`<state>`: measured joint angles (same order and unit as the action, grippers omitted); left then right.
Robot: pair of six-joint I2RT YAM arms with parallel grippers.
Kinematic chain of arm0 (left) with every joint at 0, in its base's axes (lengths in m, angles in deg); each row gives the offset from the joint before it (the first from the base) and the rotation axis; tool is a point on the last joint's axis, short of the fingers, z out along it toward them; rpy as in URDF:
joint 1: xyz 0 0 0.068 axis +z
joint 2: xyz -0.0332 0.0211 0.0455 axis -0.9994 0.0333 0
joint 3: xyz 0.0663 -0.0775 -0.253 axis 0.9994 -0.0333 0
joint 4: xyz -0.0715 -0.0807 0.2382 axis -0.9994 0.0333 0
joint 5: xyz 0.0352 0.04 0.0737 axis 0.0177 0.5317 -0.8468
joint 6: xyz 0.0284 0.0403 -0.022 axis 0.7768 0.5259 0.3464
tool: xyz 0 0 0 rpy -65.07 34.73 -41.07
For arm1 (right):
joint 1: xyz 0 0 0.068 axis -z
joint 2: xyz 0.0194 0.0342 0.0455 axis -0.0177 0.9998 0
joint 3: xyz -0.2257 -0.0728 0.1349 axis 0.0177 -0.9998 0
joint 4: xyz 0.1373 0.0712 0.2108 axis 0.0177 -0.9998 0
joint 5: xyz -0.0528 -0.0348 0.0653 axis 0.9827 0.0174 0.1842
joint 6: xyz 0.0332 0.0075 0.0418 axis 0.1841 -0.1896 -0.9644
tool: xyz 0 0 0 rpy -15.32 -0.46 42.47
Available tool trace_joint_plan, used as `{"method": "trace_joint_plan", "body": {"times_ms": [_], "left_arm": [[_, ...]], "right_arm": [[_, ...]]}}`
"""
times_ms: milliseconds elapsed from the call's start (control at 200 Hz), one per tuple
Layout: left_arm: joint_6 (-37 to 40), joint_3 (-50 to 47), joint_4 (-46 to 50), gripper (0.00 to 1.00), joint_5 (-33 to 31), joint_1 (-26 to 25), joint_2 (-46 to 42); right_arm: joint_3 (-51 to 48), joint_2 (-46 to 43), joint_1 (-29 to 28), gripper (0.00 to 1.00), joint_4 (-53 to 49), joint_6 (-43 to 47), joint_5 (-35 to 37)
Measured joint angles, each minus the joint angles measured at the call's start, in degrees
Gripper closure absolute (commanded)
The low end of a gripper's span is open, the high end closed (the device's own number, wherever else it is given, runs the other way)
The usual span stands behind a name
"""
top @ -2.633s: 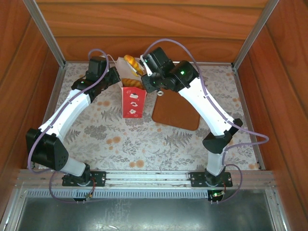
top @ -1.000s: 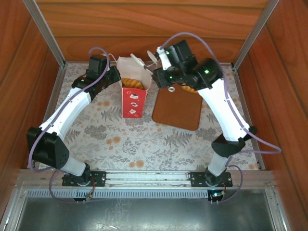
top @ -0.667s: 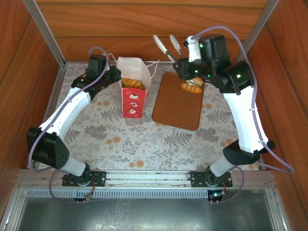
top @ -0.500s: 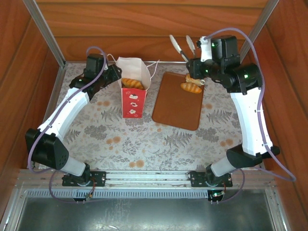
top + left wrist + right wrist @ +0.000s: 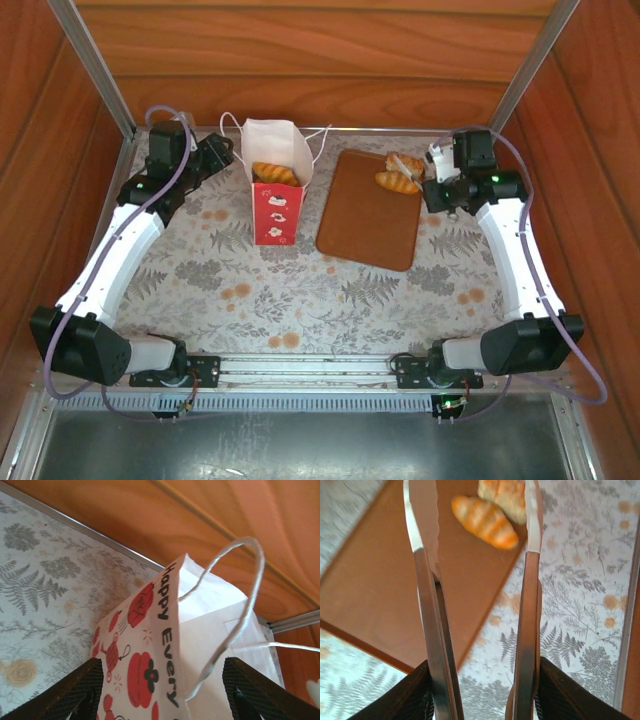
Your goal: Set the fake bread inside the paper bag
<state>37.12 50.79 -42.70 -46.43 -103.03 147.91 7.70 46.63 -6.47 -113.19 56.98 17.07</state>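
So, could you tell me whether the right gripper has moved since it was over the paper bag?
Yes. The right gripper has swung right, away from the paper bag, across the brown board, to the board's far right corner.

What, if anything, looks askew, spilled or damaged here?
Nothing stands out. The paper bag stands upright with pastries inside; two more pastries lie at the far corner of the brown board. The right claw is open above them, and the left claw is open to the left of the bag.

Table (image 5: 300, 300), floral-patterned cloth. Paper bag (image 5: 277, 200) upright near far edge, left of centre. Flat brown board (image 5: 370, 210) just right of it.
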Motion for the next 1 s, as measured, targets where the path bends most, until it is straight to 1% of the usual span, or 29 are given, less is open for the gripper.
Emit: {"method": "trace_joint_plan", "body": {"times_ms": [205, 360, 585, 615, 670, 750, 805, 1000], "left_arm": [[-0.7, -3.1, -0.8, 0.32, -1.3, 0.3, -1.9], [-1.0, -3.5, -1.3, 0.32, -1.5, 0.7, -2.1], [-1.1, -3.9, -1.8, 0.31, -1.6, 1.0, -2.6], [-1.1, -4.1, -1.8, 0.28, -1.6, 1.0, -2.6], [-1.2, -4.3, -1.8, 0.26, -1.5, 1.0, -2.6], [-1.3, -4.4, -1.9, 0.20, -1.2, 1.0, -2.5], [-1.5, -4.4, -1.9, 0.18, -0.9, 1.1, -2.5], [-1.5, -4.4, -2.0, 0.17, -0.1, 1.4, -2.3]], "right_arm": [[-11.5, 0.9, 1.2, 0.44, 7.8, 11.7, 3.2], [-17.0, 1.8, 2.0, 0.44, 14.7, 19.9, 4.5], [-18.1, 6.1, 3.4, 0.44, 23.6, 26.6, 7.6], [-18.1, 6.4, 3.6, 0.44, 24.5, 27.2, 7.9], [-18.1, 7.0, 3.9, 0.44, 25.9, 28.0, 8.1], [-18.0, 7.8, 4.3, 0.44, 27.1, 29.0, 8.1], [-17.8, 8.4, 4.5, 0.44, 27.5, 29.8, 8.0], [-16.2, 11.8, 4.6, 0.44, 27.7, 31.0, 7.0]]}}
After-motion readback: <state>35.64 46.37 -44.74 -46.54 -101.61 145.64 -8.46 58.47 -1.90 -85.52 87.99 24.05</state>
